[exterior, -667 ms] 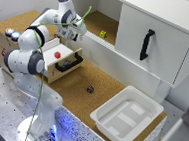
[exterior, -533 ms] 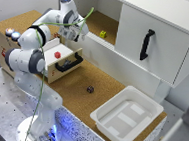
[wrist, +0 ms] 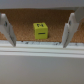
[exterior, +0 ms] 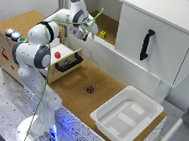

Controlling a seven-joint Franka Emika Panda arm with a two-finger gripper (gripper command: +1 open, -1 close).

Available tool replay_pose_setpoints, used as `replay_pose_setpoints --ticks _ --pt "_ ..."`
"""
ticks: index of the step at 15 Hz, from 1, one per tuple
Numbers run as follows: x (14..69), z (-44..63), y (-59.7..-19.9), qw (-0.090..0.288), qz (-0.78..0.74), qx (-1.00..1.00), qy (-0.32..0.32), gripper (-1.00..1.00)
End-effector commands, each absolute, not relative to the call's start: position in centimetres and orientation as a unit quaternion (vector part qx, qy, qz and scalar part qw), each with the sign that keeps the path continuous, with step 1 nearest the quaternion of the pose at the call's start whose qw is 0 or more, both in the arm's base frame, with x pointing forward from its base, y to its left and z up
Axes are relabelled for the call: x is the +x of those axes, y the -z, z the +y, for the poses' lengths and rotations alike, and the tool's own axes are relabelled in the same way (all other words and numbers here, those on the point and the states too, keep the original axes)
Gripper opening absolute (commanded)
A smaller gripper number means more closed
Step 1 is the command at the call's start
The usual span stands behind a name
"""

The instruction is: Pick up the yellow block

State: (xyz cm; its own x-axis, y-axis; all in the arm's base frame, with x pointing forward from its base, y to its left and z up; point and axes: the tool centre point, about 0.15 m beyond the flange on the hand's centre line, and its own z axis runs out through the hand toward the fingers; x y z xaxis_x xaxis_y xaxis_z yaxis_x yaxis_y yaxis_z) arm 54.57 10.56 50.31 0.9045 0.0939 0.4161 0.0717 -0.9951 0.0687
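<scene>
The yellow block (exterior: 103,34) is a tiny bright cube lying on the cork floor inside the white cabinet's open bay. In the wrist view the yellow block (wrist: 40,30) shows a dark mark on its top face and lies between and beyond my two fingers. My gripper (exterior: 88,32) hovers at the cabinet's front lip, just to the exterior view's left of the block. The gripper (wrist: 38,31) is open, its fingertips (wrist: 7,30) spread wide with nothing held.
A small dark cube (exterior: 90,89) lies on the cork table. A white tray (exterior: 124,114) sits at the front right. A wooden drawer box (exterior: 60,59) with a black handle and red button stands beside the arm. The cabinet door (exterior: 150,42) has a black handle.
The arm has moved right, toward the yellow block; the gripper stays open near the cabinet opening. The block has not moved.
</scene>
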Motion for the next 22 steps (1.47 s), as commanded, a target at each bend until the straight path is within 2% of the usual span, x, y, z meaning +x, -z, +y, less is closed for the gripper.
replay_pose_setpoints --ticks 1,6,9,20,21,22 --pt "59.2 8.8 -49.8 -0.01 0.091 0.978 -0.19 1.0" --pt "61.9 10.3 -48.0 -0.045 0.144 0.967 -0.204 1.0" --pt "63.7 11.0 -48.3 -0.028 0.154 0.963 -0.221 1.0" --pt "69.0 11.6 -47.1 -0.039 0.165 0.963 -0.208 1.0" --pt "69.1 11.6 -47.1 -0.046 0.163 0.964 -0.205 -1.0" --pt "69.1 11.7 -46.9 -0.046 0.165 0.964 -0.205 -1.0"
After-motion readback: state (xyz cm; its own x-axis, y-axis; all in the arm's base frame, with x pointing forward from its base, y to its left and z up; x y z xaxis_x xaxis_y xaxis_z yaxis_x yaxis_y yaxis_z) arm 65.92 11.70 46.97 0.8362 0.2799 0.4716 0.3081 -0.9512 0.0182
